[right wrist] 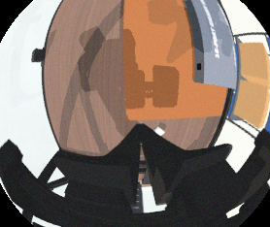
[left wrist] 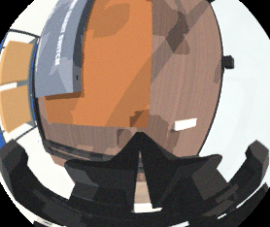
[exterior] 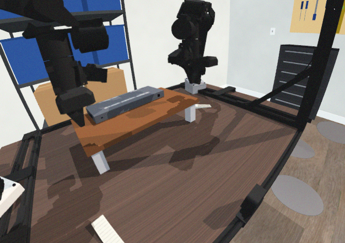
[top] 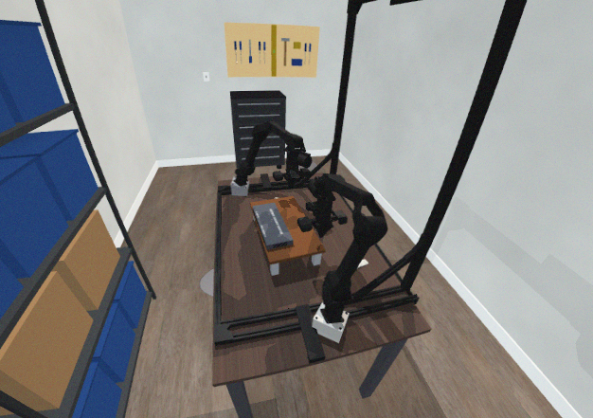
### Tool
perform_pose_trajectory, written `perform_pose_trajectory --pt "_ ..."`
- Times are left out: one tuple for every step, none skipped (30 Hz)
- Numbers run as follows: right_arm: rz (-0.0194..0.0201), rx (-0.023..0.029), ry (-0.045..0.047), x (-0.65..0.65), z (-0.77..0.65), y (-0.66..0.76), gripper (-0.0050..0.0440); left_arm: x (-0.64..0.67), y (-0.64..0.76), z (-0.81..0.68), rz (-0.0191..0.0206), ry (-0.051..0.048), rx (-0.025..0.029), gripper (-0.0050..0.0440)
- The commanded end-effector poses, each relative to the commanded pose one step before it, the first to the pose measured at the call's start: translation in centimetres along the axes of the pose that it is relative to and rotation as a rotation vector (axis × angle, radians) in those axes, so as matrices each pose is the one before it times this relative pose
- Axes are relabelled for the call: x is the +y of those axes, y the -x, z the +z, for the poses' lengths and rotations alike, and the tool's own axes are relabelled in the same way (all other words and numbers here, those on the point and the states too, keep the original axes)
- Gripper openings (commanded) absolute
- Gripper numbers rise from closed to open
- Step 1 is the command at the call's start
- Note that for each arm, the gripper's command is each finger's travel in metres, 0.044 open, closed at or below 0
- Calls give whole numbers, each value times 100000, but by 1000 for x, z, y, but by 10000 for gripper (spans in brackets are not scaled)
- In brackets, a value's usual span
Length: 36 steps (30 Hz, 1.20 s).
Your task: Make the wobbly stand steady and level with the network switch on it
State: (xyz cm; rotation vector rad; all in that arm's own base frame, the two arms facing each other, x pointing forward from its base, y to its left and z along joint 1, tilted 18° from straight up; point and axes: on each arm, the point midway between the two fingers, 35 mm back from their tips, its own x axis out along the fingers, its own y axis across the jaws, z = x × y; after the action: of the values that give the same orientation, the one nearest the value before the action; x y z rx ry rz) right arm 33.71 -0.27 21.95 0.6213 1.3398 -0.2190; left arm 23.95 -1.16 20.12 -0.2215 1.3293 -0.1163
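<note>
The network switch (top: 272,226) (exterior: 125,103) (left wrist: 61,58) (right wrist: 214,50) is resting atop the orange-brown stand (top: 306,243) (exterior: 119,133) (left wrist: 117,63) (right wrist: 151,48) on the counter (top: 239,260) (exterior: 181,187) (left wrist: 187,87) (right wrist: 63,82), as the left hand (top: 325,232) (exterior: 81,125) (left wrist: 139,135) and right hand (top: 297,183) (exterior: 196,82) (right wrist: 140,127) are hovering, fingers together, gripping nothing. One pale wedge (top: 362,263) (exterior: 107,230) (left wrist: 185,124) is lying apart from the stand.

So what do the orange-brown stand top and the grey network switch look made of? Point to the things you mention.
Orange-brown flat stand top (top: 304,241) (exterior: 122,129) (left wrist: 119,63) (right wrist: 153,53): perhaps painted wood, matte; its evenly coloured surface shows no clear grain.
Grey boxy network switch (top: 272,226) (exterior: 125,103) (left wrist: 56,58) (right wrist: 214,48): possibly painted metal, fairly matte, judging by its crisp edges.
</note>
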Motion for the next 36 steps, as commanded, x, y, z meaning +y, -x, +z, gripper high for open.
perform_pose_trajectory --pt "24 574 -442 13 -78 -98 0 0 0 0 0 0 0 0" --pt "0 0 0 0 0 0 0 0 0 0 0 0 0 0" --pt "0 0 0 0 0 0 0 0 0 0 0 0 0 0" --pt "0 0 0 0 0 0 0 0 0 0 0 0 0 0" --pt "0 0 0 0 0 0 0 0 0 0 0 0 0 0" --pt "0 0 0 0 0 0 0 0 0 0 0 0 0 0" --pt "0 0 0 0 0 0 0 0 0 0 0 0 0 0" --pt "0 0 0 0 0 0 0 0 0 0 0 0 0 0" --pt "0 0 0 0 0 0 0 0 0 0 0 0 0 0" --pt "0 0 0 0 0 0 0 0 0 0 0 0 0 0" --pt "0 0 0 0 0 0 0 0 0 0 0 0 0 0" --pt "0 0 0 0 0 0 0 0 0 0 0 0 1 0" --pt "0 0 0 0 0 0 0 0 0 0 0 0 0 0" --pt "0 0 0 0 0 0 0 0 0 0 0 0 0 0" --pt "0 0 0 0 0 0 0 0 0 0 0 0 0 0" --pt "0 0 0 0 0 0 0 0 0 0 0 0 0 0" --pt "0 0 0 0 0 0 0 0 0 0 0 0 0 0" --pt "0 0 0 0 0 0 0 0 0 0 0 0 0 0" --pt "0 0 0 0 0 0 0 0 0 0 0 0 0 0" --pt "0 0 0 0 0 0 0 0 0 0 0 0 0 0" --pt "0 0 0 0 0 0 0 0 0 0 0 0 0 0" --pt "0 0 0 0 0 0 0 0 0 0 0 0 0 0" --pt "0 0 0 0 0 0 0 0 0 0 0 0 0 0" --pt "0 0 0 0 0 0 0 0 0 0 0 0 0 0" --pt "0 0 0 0 0 0 0 0 0 0 0 0 0 0" --pt "0 0 0 0 0 0 0 0 0 0 0 0 0 0" --pt "0 0 0 0 0 0 0 0 0 0 0 0 0 0" --pt "0 0 0 0 0 0 0 0 0 0 0 0 0 0" --pt "2167 -5848 2637 520 993 615 0 0 0 0 0 0 1 0" --pt "2148 -5315 2172 531 945 525 0 0 0 0 0 0 0 0" --pt "2099 -5343 2144 532 971 534 0 0 0 0 0 0 0 0" --pt "2052 -5364 2120 532 997 542 0 0 0 0 0 0 0 0" --pt "2008 -5385 2097 532 1022 549 0 0 0 0 0 0 0 0" --pt "1959 -5413 2071 531 1050 554 0 0 0 0 0 0 0 0" --pt "1913 -5430 2045 530 1076 560 0 0 0 0 0 0 0 0" --pt "1866 -5456 2024 529 1104 564 0 0 0 0 0 0 0 0"
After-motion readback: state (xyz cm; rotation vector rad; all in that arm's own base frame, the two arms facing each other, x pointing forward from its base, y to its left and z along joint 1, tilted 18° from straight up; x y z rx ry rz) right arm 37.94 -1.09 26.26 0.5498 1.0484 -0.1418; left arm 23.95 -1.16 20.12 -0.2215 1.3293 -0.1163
